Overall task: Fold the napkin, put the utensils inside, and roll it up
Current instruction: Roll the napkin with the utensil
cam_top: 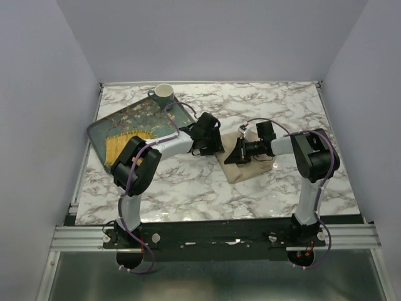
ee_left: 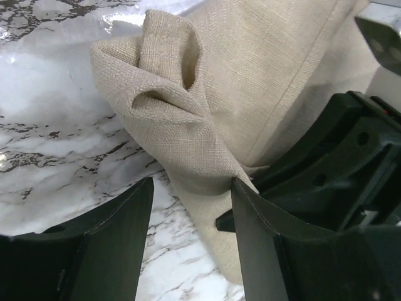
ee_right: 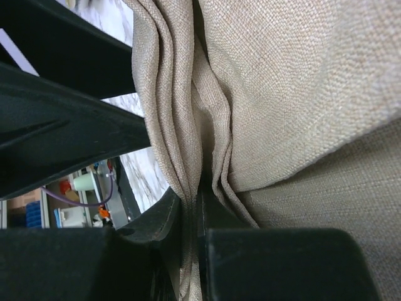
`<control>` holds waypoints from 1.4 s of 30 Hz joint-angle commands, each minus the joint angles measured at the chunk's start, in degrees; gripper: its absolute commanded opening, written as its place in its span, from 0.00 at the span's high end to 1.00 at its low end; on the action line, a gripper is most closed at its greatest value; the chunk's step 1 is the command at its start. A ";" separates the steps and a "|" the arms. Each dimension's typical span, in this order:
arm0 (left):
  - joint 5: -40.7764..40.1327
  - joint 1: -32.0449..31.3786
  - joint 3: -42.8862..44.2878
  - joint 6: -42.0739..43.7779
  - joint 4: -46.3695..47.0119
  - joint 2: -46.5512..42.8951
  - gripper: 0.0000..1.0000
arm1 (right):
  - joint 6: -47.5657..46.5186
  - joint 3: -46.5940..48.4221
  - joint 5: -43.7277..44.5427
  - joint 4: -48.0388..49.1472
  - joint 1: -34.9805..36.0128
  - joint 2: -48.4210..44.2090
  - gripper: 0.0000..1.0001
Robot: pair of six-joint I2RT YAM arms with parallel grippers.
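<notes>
Your right tool (cam_top: 233, 155) is pressed together on the plain beige-tan woven cloth napkin (cam_top: 240, 172). In the right wrist view its two black fingers (ee_right: 156, 232) pinch several stacked layers of cloth, which run up from between them in long creases.

Your left tool (cam_top: 215, 148) stands spread. From its own wrist camera the fingers (ee_left: 119, 244) sit apart at either side of a bunched, folded-over corner of the napkin (ee_left: 250, 75). The cloth brushes the inner face of the finger on that view's 3 o'clock side, while the other finger is clear of it, over bare marble. (The black body at the 3 o'clock edge of that view is the right tool.)

From above, the napkin lies rumpled rather than flat on the white-and-grey marble bench (cam_top: 188, 188), just to the 3 o'clock side of the bench's middle. The left tool meets it from 9 o'clock and the right from 3 o'clock, the two tools just beside each other.

Towards 10 o'clock on the bench sits a dark teal floral rectangular tray (cam_top: 135, 116), with a yellow textured patch (cam_top: 125, 145) on its near half — cloth or mat, I cannot tell. A small pale green cup (cam_top: 164, 94) stands at the tray's far corner, around 11 o'clock. Whether it is on the tray or just beside it is not clear.
</notes>
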 commanded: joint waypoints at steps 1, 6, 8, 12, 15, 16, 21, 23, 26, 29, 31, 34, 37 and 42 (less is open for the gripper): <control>-4.58 -0.98 2.62 0.49 -1.58 4.22 0.38 | -4.98 0.47 7.59 -12.18 0.49 1.70 0.95; -8.09 -1.86 3.24 0.76 -2.90 7.47 0.41 | -8.67 2.93 11.46 -18.59 0.49 0.38 0.91; -9.58 -2.13 3.41 1.28 -3.42 7.91 0.46 | -10.95 4.60 13.57 -20.88 0.66 -0.23 0.87; -10.82 -2.56 3.50 1.99 -3.60 8.35 0.55 | -13.16 7.06 16.20 -27.03 0.57 -2.42 0.73; -10.82 -3.18 3.15 1.99 -3.43 8.53 0.62 | -13.95 9.34 18.49 -31.51 0.84 -5.50 0.62; -10.73 -3.36 3.06 1.99 -3.34 8.70 0.65 | -14.12 9.87 20.58 -32.75 1.01 -6.47 0.57; -9.94 -3.88 2.98 1.73 -2.81 9.06 0.67 | -15.44 14.69 30.25 -42.22 2.06 -12.53 0.46; -9.76 -3.97 3.24 1.81 -2.81 9.15 0.67 | -15.36 15.32 34.13 -44.09 3.03 -15.87 0.44; -9.59 -3.97 3.77 1.90 -3.08 8.97 0.67 | -12.73 14.01 36.15 -43.75 5.31 -21.13 0.45; -9.15 -3.97 4.12 2.08 -3.16 9.06 0.67 | -10.36 11.73 36.60 -41.73 8.21 -24.40 0.49; -9.15 -3.97 4.12 1.99 -3.25 9.06 0.67 | -9.47 10.41 37.82 -39.27 11.54 -24.94 0.50; -8.88 -3.88 3.94 2.16 -3.25 8.97 0.67 | -8.41 8.65 41.94 -37.07 14.80 -24.06 0.54; -8.53 -3.88 3.42 1.81 -2.90 8.71 0.68 | -7.97 6.89 46.60 -34.08 16.56 -23.62 0.62; -8.27 -3.88 3.33 1.64 -2.81 8.62 0.68 | -7.88 4.34 53.11 -30.48 19.11 -22.22 0.66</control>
